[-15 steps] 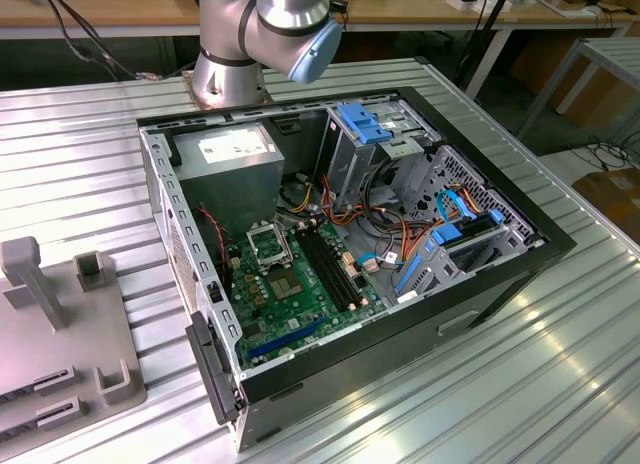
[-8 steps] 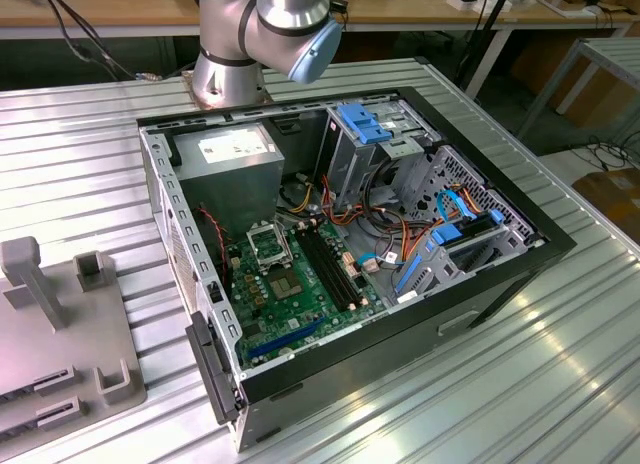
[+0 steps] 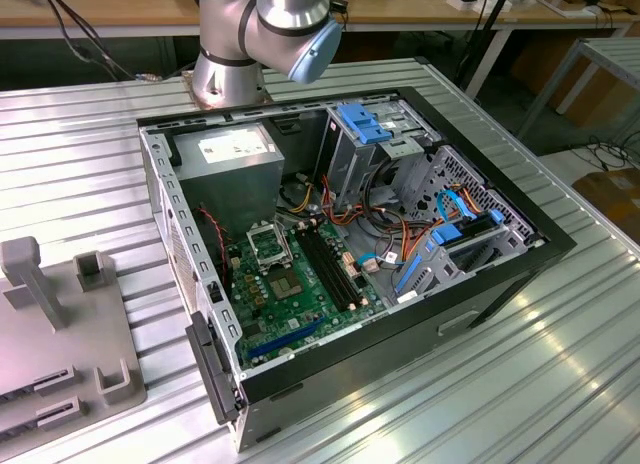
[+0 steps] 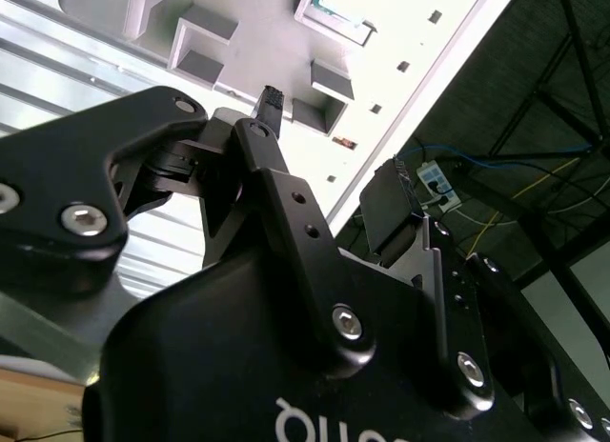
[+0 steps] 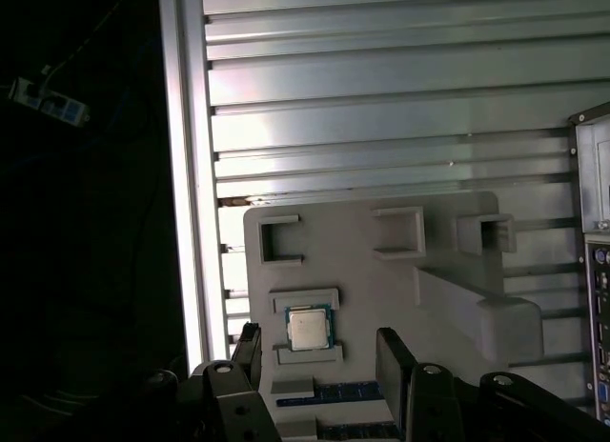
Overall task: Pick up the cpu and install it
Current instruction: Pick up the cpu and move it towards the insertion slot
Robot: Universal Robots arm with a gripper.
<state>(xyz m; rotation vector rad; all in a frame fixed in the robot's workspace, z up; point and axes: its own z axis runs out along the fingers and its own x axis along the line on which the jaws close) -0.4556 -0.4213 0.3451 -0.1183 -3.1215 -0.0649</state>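
Observation:
The cpu (image 5: 309, 328), a small silver-faced square with a green rim, lies flat in a recess of the grey holder tray (image 5: 381, 290) on the ribbed metal table. In the first wrist view my gripper (image 5: 320, 354) hangs well above it, open, with one black finger on each side of the chip and nothing between them. The second wrist view shows one fingertip (image 4: 271, 101) against the same tray (image 4: 238, 13), with the cpu (image 4: 341, 8) in its recess. In the exterior view the tray (image 3: 60, 324) sits at the left. The silver-framed socket (image 3: 268, 246) lies on the green motherboard (image 3: 290, 294).
The open computer case (image 3: 350, 254) lies on its side with cables, a grey power supply (image 3: 232, 159) and blue drive brackets (image 3: 362, 122) inside. The arm's base (image 3: 230, 64) stands behind it. The tray has raised blocks (image 5: 491, 323). The table edge (image 5: 186, 175) runs beside the tray.

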